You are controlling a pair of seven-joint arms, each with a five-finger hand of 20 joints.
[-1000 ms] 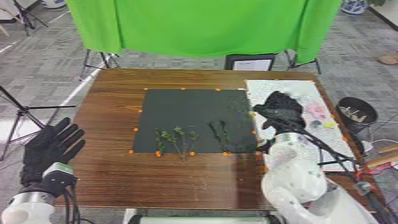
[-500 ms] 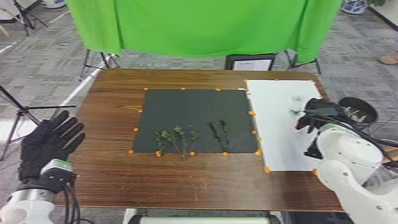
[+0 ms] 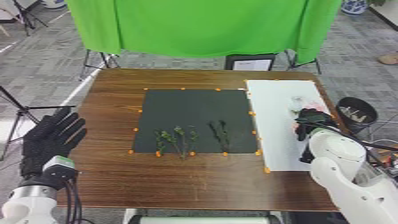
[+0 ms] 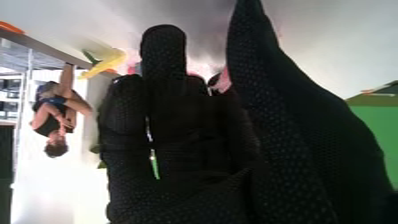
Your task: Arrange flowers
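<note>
Right robot hand [image 3: 316, 119] at the blooms — hold uncertain
Pink-and-white flowers [image 3: 311, 104] lie just beyond it on a white rectangular sheet [image 3: 282, 152]; whether it clamps one is impossible to tell. Leftward, green leafy stems [image 3: 179, 142] lie spread on a black mat [image 3: 191, 112] — likely for single picking. The left robot hand [image 3: 50, 140] is empty, fingers apart.

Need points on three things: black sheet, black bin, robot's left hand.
Black sheet [image 3: 191, 107]: head view, bare middle, beyond the green stems.
Black bin [image 3: 357, 102]: head view, inside of its far wall.
Left hand [image 3: 43, 145]: head view, palm area of the glove.
</note>
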